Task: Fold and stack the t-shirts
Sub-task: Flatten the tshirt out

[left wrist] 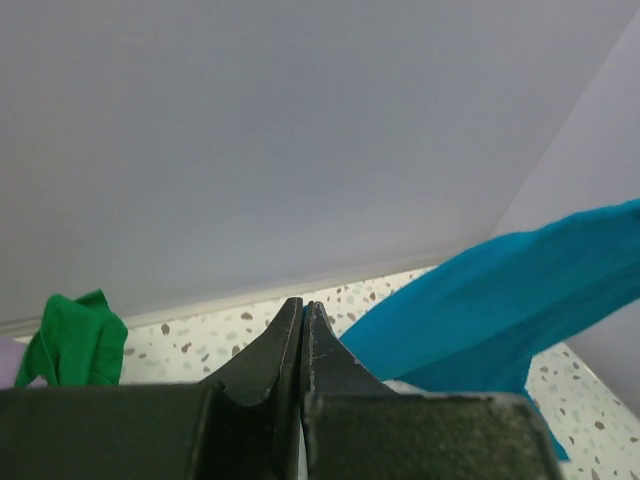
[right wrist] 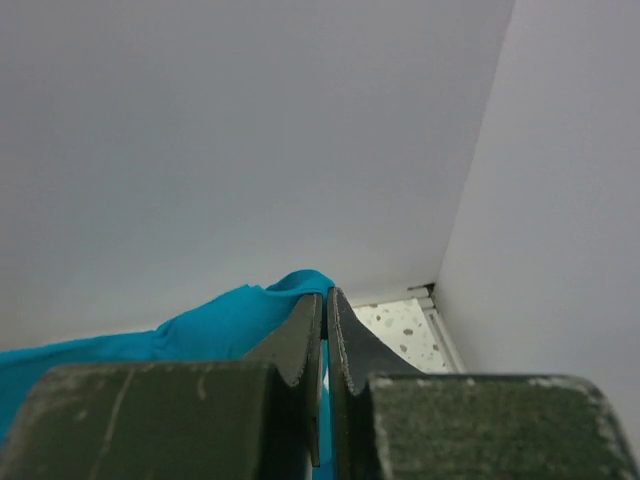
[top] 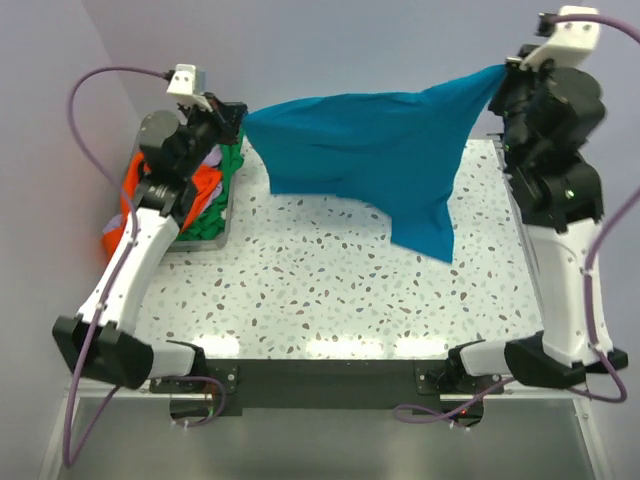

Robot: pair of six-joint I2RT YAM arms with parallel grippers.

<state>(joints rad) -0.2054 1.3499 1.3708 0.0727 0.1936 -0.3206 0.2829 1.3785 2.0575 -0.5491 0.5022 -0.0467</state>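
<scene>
While teal t-shirt (top: pixel 380 150) hangs midair | left gripper (top: pixel 243 119) clamps it | right gripper (top: pixel 504 69) likewise

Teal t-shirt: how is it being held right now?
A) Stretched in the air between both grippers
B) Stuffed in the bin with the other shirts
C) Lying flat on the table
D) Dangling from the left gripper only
A: the teal t-shirt spans the air between the left gripper and the right gripper, each shut on one end of it.
</scene>
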